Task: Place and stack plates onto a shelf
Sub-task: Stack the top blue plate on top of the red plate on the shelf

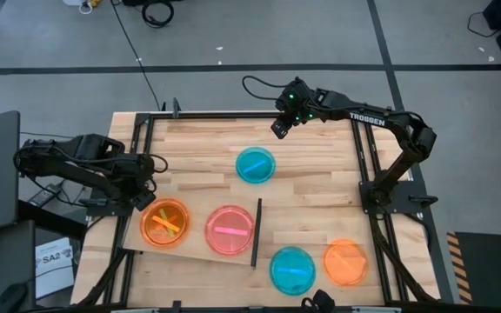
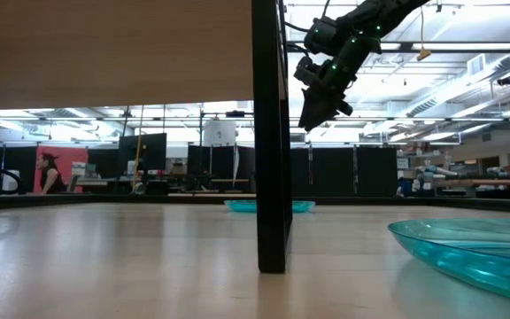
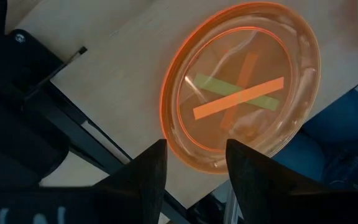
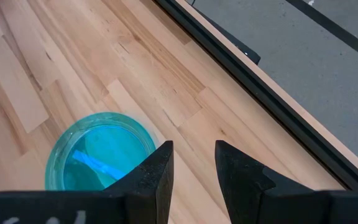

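On the pale shelf (image 1: pixel 194 248), which has a black upright strip (image 1: pixel 256 232) along its right edge, lie an orange plate (image 1: pixel 165 223) and a pink plate (image 1: pixel 230 229). In the left wrist view the orange plate (image 3: pixel 241 87) shows crossed orange and green strips through it. My left gripper (image 1: pixel 149 198) (image 3: pixel 194 165) is open and hovers over this plate's far-left rim. One blue plate (image 1: pixel 256 165) (image 4: pixel 101 152) lies mid-table. My right gripper (image 1: pixel 278 130) (image 4: pixel 193 165) (image 2: pixel 312 120) is open, high above the table beyond that plate.
A second blue plate (image 1: pixel 292 269) (image 2: pixel 467 252) and a second orange plate (image 1: pixel 346 263) lie on the tabletop right of the shelf's strip, near the table's near edge. Black frame rails (image 1: pixel 364 156) run along the table's sides. Bare wood lies between the plates.
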Available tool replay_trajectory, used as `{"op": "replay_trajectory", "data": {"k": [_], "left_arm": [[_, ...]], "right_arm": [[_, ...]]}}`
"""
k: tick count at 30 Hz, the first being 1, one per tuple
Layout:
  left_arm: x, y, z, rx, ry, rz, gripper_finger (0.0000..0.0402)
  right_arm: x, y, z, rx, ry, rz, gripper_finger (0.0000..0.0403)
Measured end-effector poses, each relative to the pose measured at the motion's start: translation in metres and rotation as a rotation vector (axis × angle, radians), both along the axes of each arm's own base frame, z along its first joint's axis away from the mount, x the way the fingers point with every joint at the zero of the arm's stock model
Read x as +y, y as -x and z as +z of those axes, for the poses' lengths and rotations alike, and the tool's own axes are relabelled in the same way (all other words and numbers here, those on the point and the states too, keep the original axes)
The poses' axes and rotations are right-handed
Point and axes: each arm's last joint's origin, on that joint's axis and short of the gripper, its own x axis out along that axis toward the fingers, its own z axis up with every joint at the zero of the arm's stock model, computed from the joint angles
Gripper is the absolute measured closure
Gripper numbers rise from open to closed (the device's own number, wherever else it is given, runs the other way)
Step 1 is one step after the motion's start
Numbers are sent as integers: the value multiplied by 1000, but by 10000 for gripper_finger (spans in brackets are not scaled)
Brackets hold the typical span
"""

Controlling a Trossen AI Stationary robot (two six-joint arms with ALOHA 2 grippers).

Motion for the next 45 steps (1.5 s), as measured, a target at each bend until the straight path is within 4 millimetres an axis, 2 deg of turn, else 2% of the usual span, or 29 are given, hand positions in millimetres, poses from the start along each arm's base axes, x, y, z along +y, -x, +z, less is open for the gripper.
{"op": "replay_trajectory", "data": {"k": [7,16,23,30,45], "left_arm": [[1,-2,0,-34,-60,17,230],[8,-22,8,-297,-394,-42,230],[7,-33,16,-435,-406,-39,230],[7,-34,16,-440,-405,-37,230],[7,-34,16,-440,-405,-36,230]], "right_arm": [[0,0,0,0,0,0,278],[7,-4,0,-3,-5,15,278],[7,-6,-3,-1,-14,19,278],[4,-8,-26,-37,-70,22,278],[12,0,-75,-103,-112,-24,278]]}}
